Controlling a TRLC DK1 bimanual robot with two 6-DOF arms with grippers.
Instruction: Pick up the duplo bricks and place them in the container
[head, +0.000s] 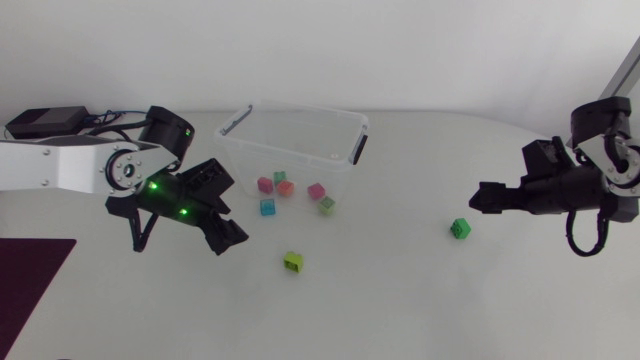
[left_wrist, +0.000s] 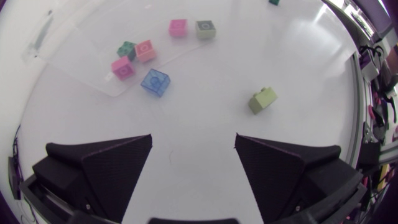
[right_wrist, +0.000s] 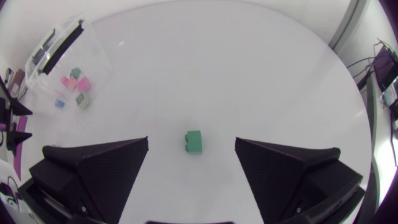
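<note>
Right wrist view: brick (right_wrist: 194, 142) (green) ahead.

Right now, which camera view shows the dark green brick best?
The right wrist view: the dark green brick sits large and whole, just ahead of the open right gripper. The head view shows it small; the left wrist view only catches its edge.

The left arm lies level, wrist bent so the left gripper (head: 222, 208) tilts downward, its wedge fingers (left_wrist: 106, 162) spread wide. The right gripper (head: 483, 197) points straight ahead of its wrist (fingers (right_wrist: 283, 165) equally far apart).
</note>
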